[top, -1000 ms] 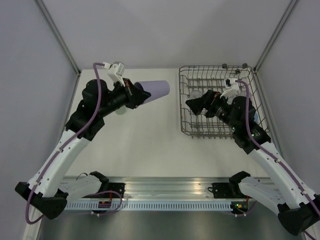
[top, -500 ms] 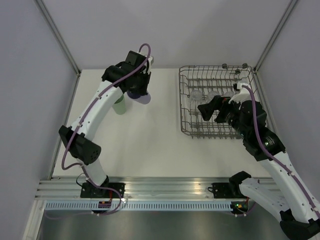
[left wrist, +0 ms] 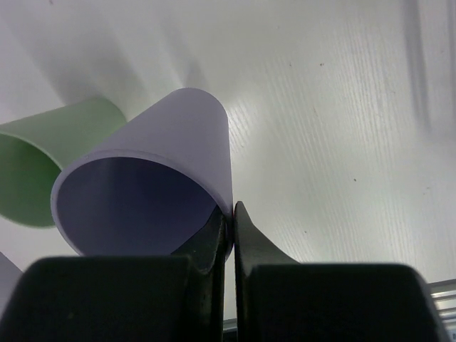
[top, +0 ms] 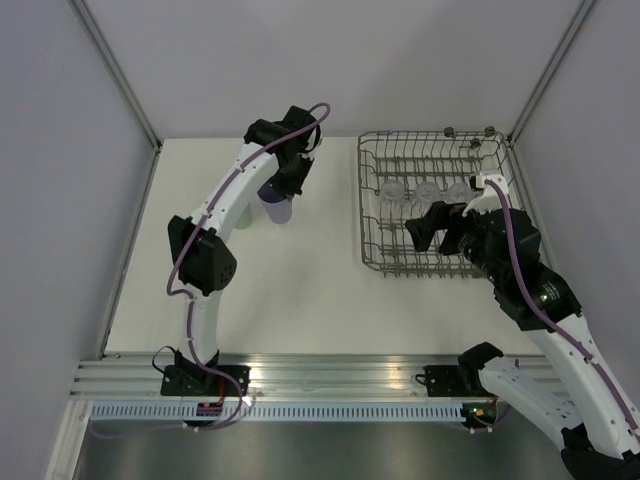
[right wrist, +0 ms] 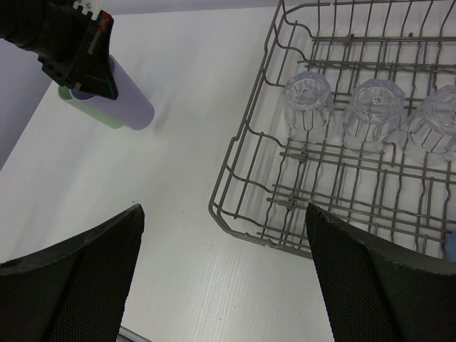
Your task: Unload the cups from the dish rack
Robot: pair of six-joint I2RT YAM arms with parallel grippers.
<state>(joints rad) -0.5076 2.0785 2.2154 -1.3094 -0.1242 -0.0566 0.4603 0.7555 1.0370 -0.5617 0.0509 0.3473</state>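
My left gripper [top: 283, 186] is shut on the rim of the lavender cup [top: 277, 208], one finger inside and one outside [left wrist: 231, 214]. The cup [left wrist: 164, 178] hangs mouth-up, right next to the mint green cup [left wrist: 43, 164], which stands on the table [top: 240, 213]. I cannot tell whether the lavender cup touches the table. My right gripper [top: 432, 228] is open and empty above the front left part of the grey wire dish rack [top: 372, 165]. Three clear cups [right wrist: 308, 100] [right wrist: 372, 107] [right wrist: 433, 122] sit upside down in a row in the rack [right wrist: 242, 135]. A blue sliver [right wrist: 450, 246] shows at the frame's right edge.
The white table [top: 300, 280] is walled by grey panels on three sides. The left arm's elbow [top: 200, 262] stands over the table's left part. The rail with both arm bases [top: 330, 385] runs along the near edge.
My left arm has swung the lavender cup from lying sideways to mouth-up and brought it down beside the green cup. My right gripper has drawn back towards the rack's front.
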